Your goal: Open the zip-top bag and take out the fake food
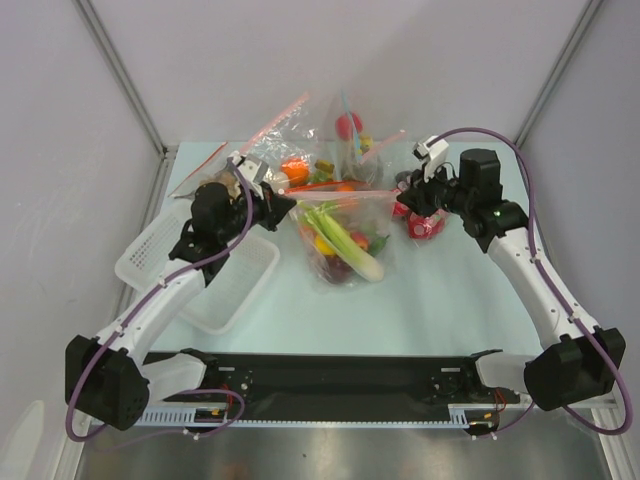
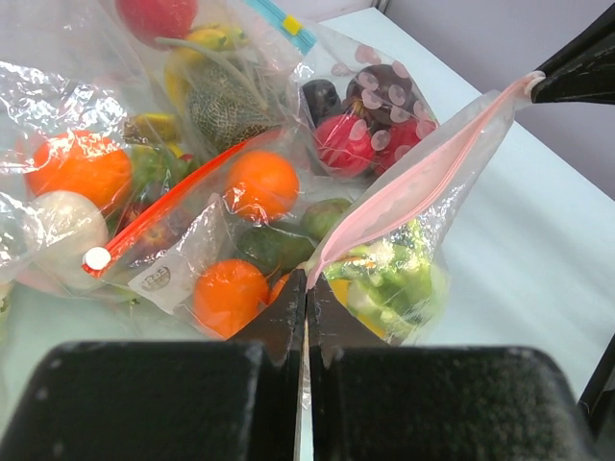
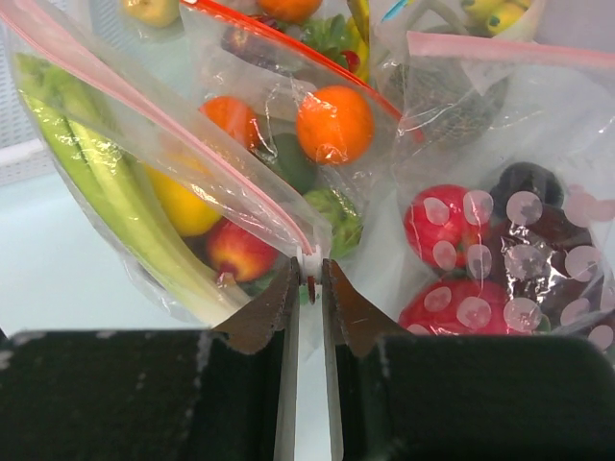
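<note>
The zip-top bag (image 1: 342, 240) lies mid-table, its pale pink zip strip (image 2: 413, 182) stretched taut between both grippers. Inside show a white-and-green leek (image 3: 96, 173), a yellow lemon (image 3: 183, 206), a red apple (image 3: 238, 252) and green pieces (image 2: 399, 274). My left gripper (image 2: 307, 280) is shut on the bag's left corner, just below the strip's end. My right gripper (image 3: 309, 267) is shut on the white zip slider (image 3: 309, 257) at the strip's other end. In the top view the left gripper (image 1: 287, 205) and right gripper (image 1: 405, 192) flank the bag's mouth.
Smaller bags with red strips (image 1: 300, 165) holding oranges lie behind the bag. A polka-dot bag (image 1: 425, 225) with red fruit sits under the right gripper. A blue-strip bag (image 1: 350, 125) stands at the back. A white basket (image 1: 215, 290) sits front left.
</note>
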Available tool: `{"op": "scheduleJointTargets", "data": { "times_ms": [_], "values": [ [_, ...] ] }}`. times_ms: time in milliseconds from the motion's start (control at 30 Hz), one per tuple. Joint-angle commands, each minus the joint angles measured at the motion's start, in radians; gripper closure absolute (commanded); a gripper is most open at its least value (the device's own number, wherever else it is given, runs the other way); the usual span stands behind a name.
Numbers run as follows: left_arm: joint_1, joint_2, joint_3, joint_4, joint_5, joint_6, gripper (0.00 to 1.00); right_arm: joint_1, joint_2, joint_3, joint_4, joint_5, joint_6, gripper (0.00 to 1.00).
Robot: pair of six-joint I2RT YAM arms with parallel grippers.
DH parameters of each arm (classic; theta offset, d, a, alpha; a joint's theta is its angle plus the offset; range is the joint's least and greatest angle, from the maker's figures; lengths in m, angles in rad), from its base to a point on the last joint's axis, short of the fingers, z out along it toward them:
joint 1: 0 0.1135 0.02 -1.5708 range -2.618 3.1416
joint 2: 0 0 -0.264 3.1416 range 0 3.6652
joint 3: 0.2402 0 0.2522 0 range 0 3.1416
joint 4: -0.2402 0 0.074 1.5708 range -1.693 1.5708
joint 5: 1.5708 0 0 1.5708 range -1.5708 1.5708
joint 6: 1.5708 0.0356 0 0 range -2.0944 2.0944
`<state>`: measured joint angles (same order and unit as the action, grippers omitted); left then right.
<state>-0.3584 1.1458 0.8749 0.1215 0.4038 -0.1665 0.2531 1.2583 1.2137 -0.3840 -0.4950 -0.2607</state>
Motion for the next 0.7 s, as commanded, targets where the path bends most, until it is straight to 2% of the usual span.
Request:
{"op": "scheduleJointTargets", "data": {
  "times_ms": [0, 200, 467, 667],
  "values": [
    [0.029, -0.040, -0.004, 0.018, -0.068, 0.039, 1.00, -0.038, -0.031, 0.001, 0.007, 0.107, -0.002, 1.00],
    [-0.010, -0.035, -0.013, 0.033, -0.054, 0.065, 1.00, -0.052, -0.008, 0.020, 0.019, 0.148, 0.009, 1.00],
    [-0.203, -0.032, -0.034, 0.075, -0.054, 0.124, 0.99, -0.057, 0.084, 0.150, 0.028, 0.156, 0.058, 0.98],
    [-0.275, -0.037, -0.054, 0.101, -0.057, 0.105, 1.00, -0.009, 0.200, 0.259, 0.023, 0.159, 0.070, 0.98]
  ]
}}
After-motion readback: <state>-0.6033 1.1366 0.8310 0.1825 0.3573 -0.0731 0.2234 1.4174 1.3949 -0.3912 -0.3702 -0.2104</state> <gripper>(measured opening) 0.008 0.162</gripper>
